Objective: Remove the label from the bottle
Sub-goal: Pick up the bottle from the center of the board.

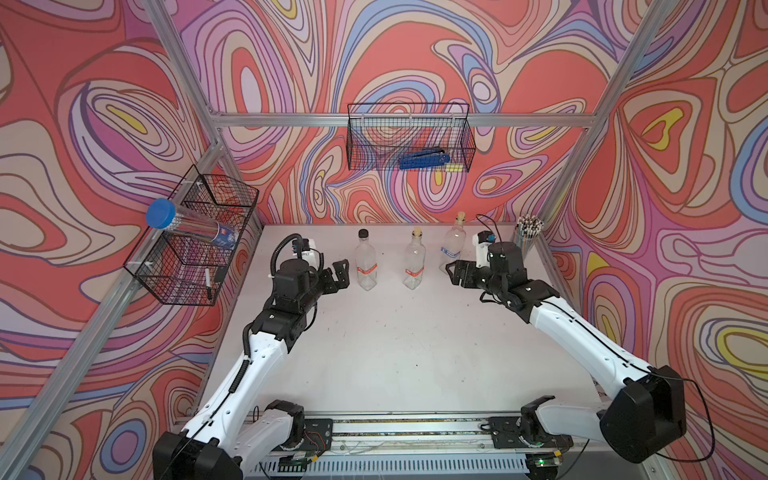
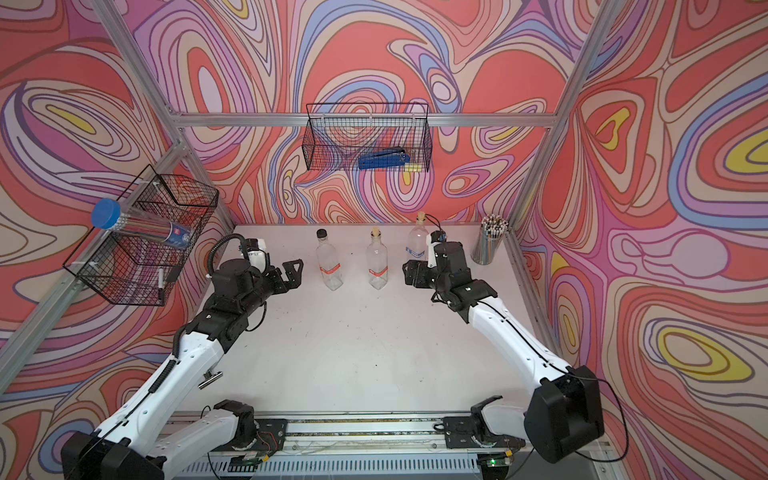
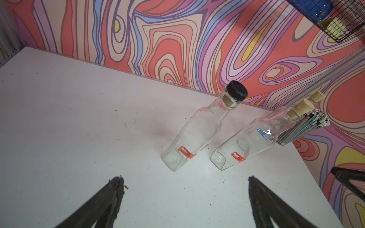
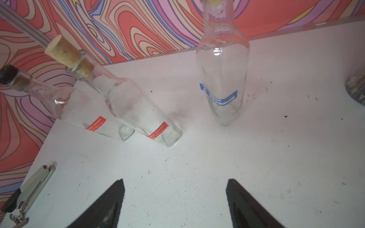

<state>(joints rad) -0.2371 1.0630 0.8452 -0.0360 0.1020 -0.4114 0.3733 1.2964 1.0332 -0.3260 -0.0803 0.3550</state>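
Observation:
Three clear glass bottles stand in a row at the back of the white table. The black-capped bottle [image 1: 366, 262] and the middle corked bottle [image 1: 414, 262] each carry a red label [image 3: 184, 152] low on the body. The corked bottle on the right [image 1: 455, 245] carries a blue label [image 4: 219, 96]. My left gripper [image 1: 340, 276] hovers open just left of the black-capped bottle, apart from it. On the other side, my right gripper [image 1: 453, 272] is open in front of the blue-labelled bottle [image 4: 223, 69]. Nothing lies between either gripper's fingers [image 3: 116, 189].
A cup of pencils [image 1: 527, 235] stands in the back right corner. One wire basket [image 1: 409, 137] with a blue tool hangs on the back wall. Another wire basket [image 1: 195, 237], on the left frame, holds a blue-capped tube. A metal tool [image 4: 29, 189] lies near the table's left edge.

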